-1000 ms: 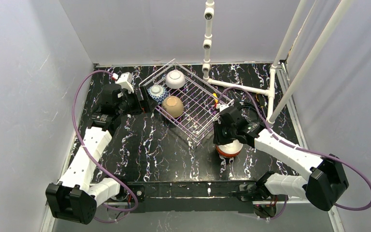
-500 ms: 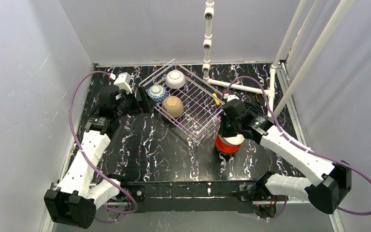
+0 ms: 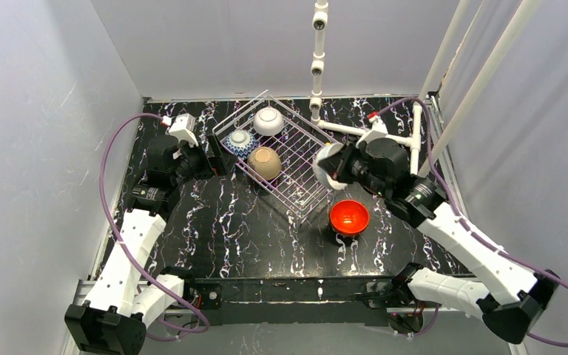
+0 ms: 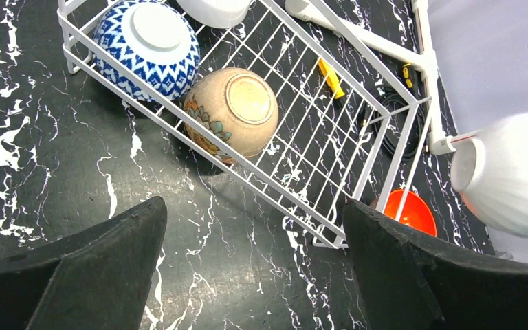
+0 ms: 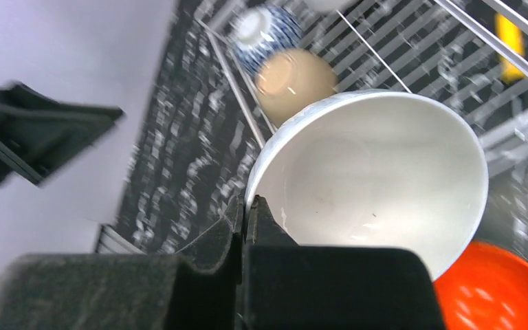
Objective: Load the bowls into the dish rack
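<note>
The wire dish rack [image 3: 300, 164] lies at the back middle, holding a white bowl [image 3: 268, 120], a blue-patterned bowl [image 3: 239, 140] and a tan bowl [image 3: 264, 162], all upside down. My right gripper [image 3: 339, 170] is shut on the rim of another white bowl [image 3: 326, 165], held tilted in the air at the rack's right end. In the right wrist view, the fingers [image 5: 246, 212] pinch its rim [image 5: 371, 185]. A red-orange bowl [image 3: 349, 217] stands upright on the table below. My left gripper [image 3: 219, 154] is open and empty at the rack's left side [image 4: 254, 268]. No pink-speckled bowl is in view.
A white pipe frame [image 3: 373, 134] stands behind and right of the rack. A yellow tool [image 4: 331, 77] and a black cable [image 4: 385, 130] lie under the rack's far end. Grey walls close in the table on three sides.
My right gripper lifted the white bowl out of the red-orange bowl and carried it up toward the rack's right end. The red-orange bowl stays on the table. My left gripper drew back slightly.
</note>
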`<state>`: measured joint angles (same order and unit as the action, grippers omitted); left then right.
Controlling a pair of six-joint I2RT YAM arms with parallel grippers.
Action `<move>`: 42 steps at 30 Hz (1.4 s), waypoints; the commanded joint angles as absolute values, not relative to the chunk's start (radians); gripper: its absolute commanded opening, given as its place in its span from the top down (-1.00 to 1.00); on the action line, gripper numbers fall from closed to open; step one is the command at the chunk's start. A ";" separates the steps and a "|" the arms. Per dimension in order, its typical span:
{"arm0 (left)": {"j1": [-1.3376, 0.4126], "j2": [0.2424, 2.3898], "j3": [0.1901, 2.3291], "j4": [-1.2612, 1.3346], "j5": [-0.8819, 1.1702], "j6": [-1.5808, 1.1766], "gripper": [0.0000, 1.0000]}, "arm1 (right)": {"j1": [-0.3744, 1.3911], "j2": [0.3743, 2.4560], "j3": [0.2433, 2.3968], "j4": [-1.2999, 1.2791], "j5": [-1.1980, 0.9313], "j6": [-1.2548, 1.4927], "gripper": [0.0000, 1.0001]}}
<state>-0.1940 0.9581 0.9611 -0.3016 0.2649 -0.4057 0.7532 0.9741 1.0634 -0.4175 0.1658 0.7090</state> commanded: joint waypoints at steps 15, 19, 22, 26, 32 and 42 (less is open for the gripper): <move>-0.198 0.954 0.967 -0.347 0.150 -0.436 -0.96 | 0.753 1.574 1.082 0.833 0.427 0.867 0.97; -0.198 0.961 0.966 -0.353 0.141 -0.428 -0.97 | 0.729 1.681 1.114 0.951 0.403 0.872 0.97; -0.198 0.974 0.968 -0.352 0.162 -0.426 -0.96 | 0.712 1.749 1.149 0.979 0.402 0.880 0.97; -0.198 0.983 0.966 -0.343 0.194 -0.432 -0.96 | 0.658 1.860 1.153 1.090 0.350 1.008 0.97; -0.198 0.991 0.965 -0.332 0.228 -0.431 -0.96 | 0.638 1.961 1.207 1.122 0.309 1.040 0.97; -0.198 1.004 0.955 -0.295 0.327 -0.432 -0.96 | 0.638 2.081 1.308 1.131 0.309 1.072 0.97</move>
<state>-0.1940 0.9993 0.9543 -0.3092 0.2886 -0.4355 0.6380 2.0644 1.2213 0.9802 0.3038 1.0477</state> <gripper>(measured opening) 0.981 0.042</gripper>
